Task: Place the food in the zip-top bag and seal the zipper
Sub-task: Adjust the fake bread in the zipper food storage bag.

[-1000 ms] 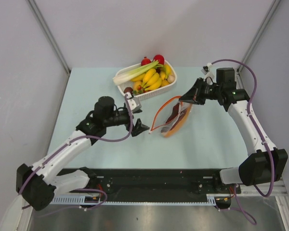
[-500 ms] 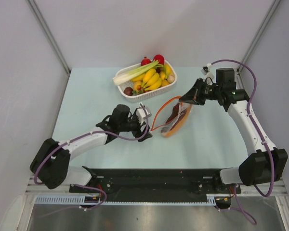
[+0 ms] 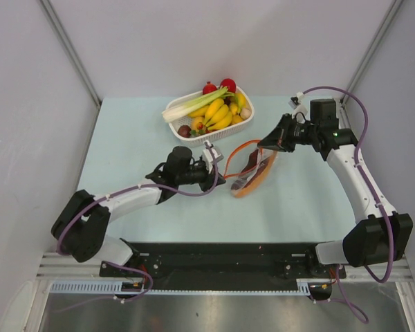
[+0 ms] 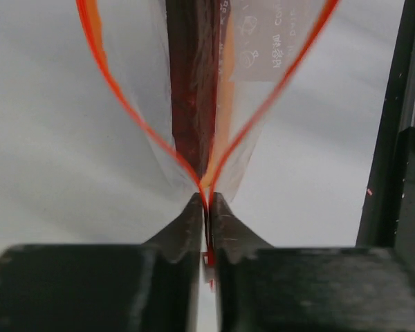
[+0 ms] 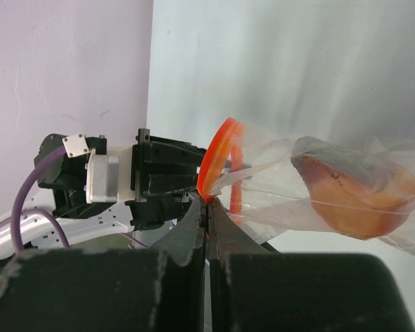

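The clear zip-top bag hangs between both grippers, its mouth spread wide. My left gripper is shut on the zipper at the mouth's left end, where the two strips meet in a V between the jaws. My right gripper is shut on the zipper's other end. Inside the bag lie a long dark purple-brown vegetable and an orange piece. More food sits in the basket: a yellow banana bunch and red pieces.
The white slatted basket stands at the table's back, just behind the bag, with a green-white leek lying across it. The left arm's wrist shows beyond the bag in the right wrist view. Grey walls close in both sides.
My left arm has swung right to the bag's left end and its jaws have gone from open to shut on the zipper. The right arm and bag have stayed put.
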Available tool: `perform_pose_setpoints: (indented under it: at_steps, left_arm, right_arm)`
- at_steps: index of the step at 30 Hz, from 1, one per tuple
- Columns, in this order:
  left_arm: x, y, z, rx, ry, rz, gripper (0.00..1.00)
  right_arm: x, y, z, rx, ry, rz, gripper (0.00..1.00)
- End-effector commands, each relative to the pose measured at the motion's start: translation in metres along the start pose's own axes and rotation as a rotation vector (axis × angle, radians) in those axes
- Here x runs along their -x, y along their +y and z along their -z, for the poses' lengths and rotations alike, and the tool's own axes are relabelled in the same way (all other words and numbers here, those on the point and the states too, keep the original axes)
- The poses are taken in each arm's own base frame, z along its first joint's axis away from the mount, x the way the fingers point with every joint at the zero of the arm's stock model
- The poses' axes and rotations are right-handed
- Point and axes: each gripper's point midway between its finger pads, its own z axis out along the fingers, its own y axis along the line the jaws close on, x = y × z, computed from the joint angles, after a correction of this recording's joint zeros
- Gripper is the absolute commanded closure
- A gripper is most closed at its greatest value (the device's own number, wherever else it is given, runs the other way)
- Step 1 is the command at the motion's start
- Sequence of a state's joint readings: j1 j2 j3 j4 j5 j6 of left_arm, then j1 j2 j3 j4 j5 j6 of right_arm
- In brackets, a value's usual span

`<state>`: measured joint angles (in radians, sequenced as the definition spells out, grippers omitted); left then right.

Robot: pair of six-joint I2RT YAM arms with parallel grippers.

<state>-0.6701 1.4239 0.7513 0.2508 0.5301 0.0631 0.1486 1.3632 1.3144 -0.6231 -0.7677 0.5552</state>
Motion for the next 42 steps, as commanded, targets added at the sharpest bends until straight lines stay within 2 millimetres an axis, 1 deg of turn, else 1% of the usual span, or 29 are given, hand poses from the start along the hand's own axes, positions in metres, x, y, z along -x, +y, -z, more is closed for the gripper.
perform_pose_setpoints:
  at_steps: [1,3,4,6,7,12,14,15,16,17,18,19,20,21,22,24,25,26,27,28,29,30,31,33,35,36,37,39,42]
  left_arm:
    - [0.033,-0.006,-0.007,-0.043,-0.008,-0.007,1.00]
    - [0.051,-0.009,0.009,-0.026,-0.003,-0.028,1.00]
    - [0.086,-0.012,0.018,-0.023,-0.059,-0.065,1.00]
    - [0.113,-0.028,0.047,-0.030,-0.062,-0.081,1.00]
    - [0.139,-0.034,0.059,-0.035,-0.102,-0.111,1.00]
    - [0.169,-0.061,0.097,-0.062,-0.124,-0.116,1.00]
    - [0.157,-0.048,0.090,-0.001,-0.135,-0.114,1.00]
    - [0.131,-0.029,0.075,0.064,-0.079,-0.083,1.00]
    - [0.121,-0.018,0.065,0.086,-0.023,-0.104,1.00]
    - [0.106,-0.018,0.070,0.087,0.096,-0.030,1.00]
    - [0.127,-0.025,0.072,0.046,0.061,-0.011,1.00]
    - [0.140,-0.048,0.079,-0.013,-0.004,0.002,1.00]
    - [0.156,-0.045,0.079,0.050,-0.080,-0.055,1.00]
    - [0.158,-0.041,0.082,0.096,-0.078,-0.070,1.00]
    - [0.164,-0.056,0.085,0.004,-0.074,-0.029,1.00]
    - [0.115,-0.064,0.062,0.000,0.028,-0.060,1.00]
    - [0.085,-0.045,0.055,0.081,0.100,-0.063,1.00]
    - [0.083,-0.038,0.058,0.067,0.137,-0.012,1.00]
    - [0.106,-0.041,0.067,0.019,0.111,0.024,1.00]
    - [0.191,-0.049,0.100,0.013,-0.052,0.008,1.00]
    - [0.231,-0.074,0.131,-0.038,-0.179,-0.057,1.00]
    - [0.243,-0.086,0.140,-0.042,-0.246,-0.083,1.00]
    - [0.178,-0.090,0.103,-0.048,-0.116,-0.150,1.00]
    - [0.058,-0.054,0.060,0.019,0.218,-0.112,1.00]
    - [0.087,-0.059,0.072,-0.048,0.244,0.004,1.00]
    - [0.117,-0.056,0.078,-0.038,0.121,0.022,1.00]
    - [0.099,-0.056,0.089,-0.002,0.058,0.057,1.00]
    - [0.071,-0.056,0.083,0.016,0.136,-0.016,1.00]
    - [0.071,-0.032,0.091,0.080,0.108,-0.026,1.00]
  right_arm:
    - [0.001,0.006,0.009,0.011,-0.026,0.074,1.00]
    - [0.001,0.001,0.013,-0.016,-0.040,0.108,1.00]
    - [-0.002,-0.001,0.019,-0.034,-0.041,0.121,1.00]
    - [0.002,-0.005,0.031,-0.054,-0.066,0.153,1.00]
    - [0.000,0.000,0.040,-0.050,-0.077,0.167,1.00]
    - [0.000,0.026,0.062,-0.007,-0.131,0.251,1.00]
    - [-0.003,0.032,0.061,0.006,-0.126,0.267,1.00]
    - [-0.005,0.031,0.059,0.000,-0.118,0.275,1.00]
    - [-0.011,0.031,0.052,-0.002,-0.092,0.285,1.00]
    - [-0.013,0.029,0.047,-0.002,-0.073,0.284,1.00]
    - [-0.014,0.031,0.046,0.005,-0.063,0.283,1.00]
    - [-0.017,0.035,0.045,0.027,-0.053,0.284,1.00]
    - [-0.019,0.039,0.043,0.045,-0.046,0.297,1.00]
    - [-0.019,0.043,0.043,0.058,-0.045,0.308,1.00]
    - [-0.019,0.044,0.043,0.062,-0.041,0.314,1.00]
    - [-0.021,0.042,0.038,0.053,-0.023,0.311,1.00]
    - [-0.025,0.040,0.034,0.051,-0.004,0.323,1.00]
    - [-0.026,0.041,0.034,0.058,0.005,0.320,1.00]
    - [-0.024,0.044,0.037,0.066,-0.002,0.321,1.00]
    - [-0.021,0.051,0.043,0.087,-0.014,0.329,1.00]
    - [-0.017,0.056,0.047,0.096,-0.026,0.322,1.00]
    - [-0.012,0.061,0.053,0.106,-0.047,0.326,1.00]
    - [-0.013,0.061,0.050,0.105,-0.039,0.322,1.00]
    - [-0.021,0.052,0.036,0.078,0.004,0.361,1.00]
    - [-0.028,0.056,0.028,0.091,0.026,0.381,1.00]
    - [-0.025,0.061,0.030,0.101,0.011,0.369,1.00]
    - [-0.020,0.065,0.032,0.108,-0.011,0.378,1.00]
    - [-0.023,0.063,0.028,0.110,0.013,0.393,1.00]
    - [-0.028,0.053,0.022,0.078,0.046,0.350,1.00]
